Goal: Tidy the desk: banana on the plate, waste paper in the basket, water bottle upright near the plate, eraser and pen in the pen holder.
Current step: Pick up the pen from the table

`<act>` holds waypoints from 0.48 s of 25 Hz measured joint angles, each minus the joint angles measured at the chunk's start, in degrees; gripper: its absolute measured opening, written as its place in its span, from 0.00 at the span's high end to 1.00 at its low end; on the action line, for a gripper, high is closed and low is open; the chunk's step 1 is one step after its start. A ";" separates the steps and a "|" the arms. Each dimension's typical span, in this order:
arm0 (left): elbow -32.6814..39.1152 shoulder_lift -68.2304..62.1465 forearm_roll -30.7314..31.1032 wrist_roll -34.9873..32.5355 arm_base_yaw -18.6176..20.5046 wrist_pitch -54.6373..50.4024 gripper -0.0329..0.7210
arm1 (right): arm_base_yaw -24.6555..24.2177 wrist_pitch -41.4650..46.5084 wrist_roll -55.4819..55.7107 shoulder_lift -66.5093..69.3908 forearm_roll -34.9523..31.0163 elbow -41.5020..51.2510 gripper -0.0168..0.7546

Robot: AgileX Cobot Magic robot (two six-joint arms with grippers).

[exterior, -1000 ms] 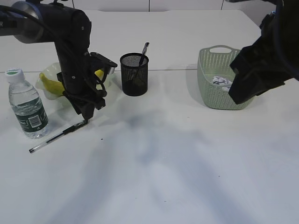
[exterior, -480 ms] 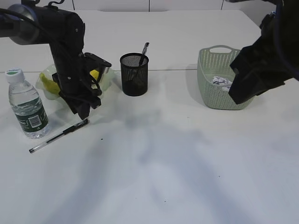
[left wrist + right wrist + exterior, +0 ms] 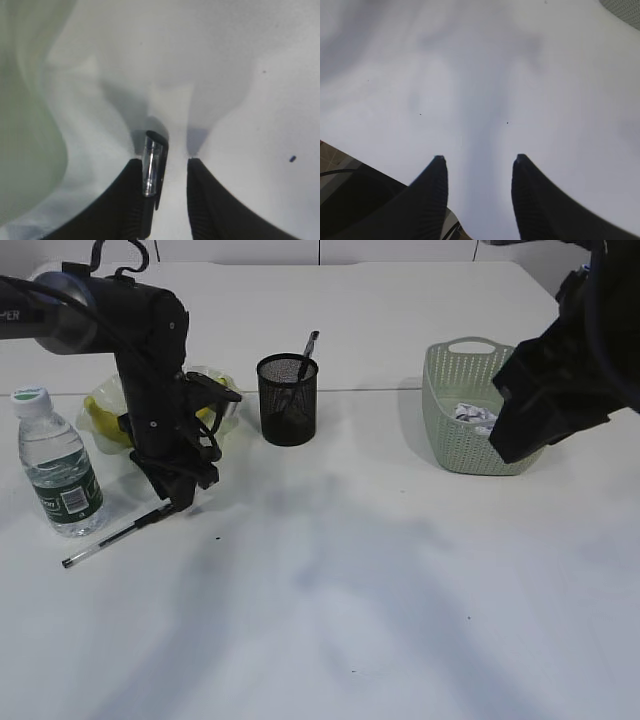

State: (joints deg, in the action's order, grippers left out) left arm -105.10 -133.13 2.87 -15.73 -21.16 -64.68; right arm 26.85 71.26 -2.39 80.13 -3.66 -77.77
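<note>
L gripper (image 3: 180, 502) is down over the cap end of the loose pen (image 3: 118, 535), which lies on the desk (image 3: 380, 600) just in front of the water bottle (image 3: 58, 468). In the L wrist view the jaws stand partly apart, straddling the pen's end, with the barrel against the left finger (image 3: 131, 200) and a gap to the other; not yet a firm pinch, as far as I can tell.

To do this step well, imo: centre the barrel between both fingers, close fully, lift straight up, then carry it to the pen holder (image 3: 288, 400), which already has one pen in it. Tip the pen vertical before dropping it in, and keep the arm clear of the bottle.

R gripper (image 3: 477, 162) hangs over bare desk, jaws apart, holding nothing.

The bottle stands upright beside the plate (image 3: 215, 405); the banana (image 3: 108, 420) is on the plate; crumpled paper (image 3: 472, 416) is in the basket (image 3: 470, 430). Eraser: can't see it.

The bottle label's print is too small to read. White lettering on the L arm is partly cut off and unreadable.
</note>
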 joint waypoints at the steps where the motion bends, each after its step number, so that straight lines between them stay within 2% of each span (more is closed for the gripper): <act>1: 0.00 -0.13 0.00 -0.14 0.00 0.00 0.67 | 0.00 0.00 0.00 0.00 0.00 0.00 0.56; 12: 0.00 -1.65 -0.45 -2.25 0.00 0.76 0.67 | 0.00 0.00 0.00 0.00 0.00 0.00 0.56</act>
State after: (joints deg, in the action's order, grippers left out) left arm -105.10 -134.78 2.42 -17.98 -21.16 -63.91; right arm 26.85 71.26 -2.39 80.13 -3.66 -77.77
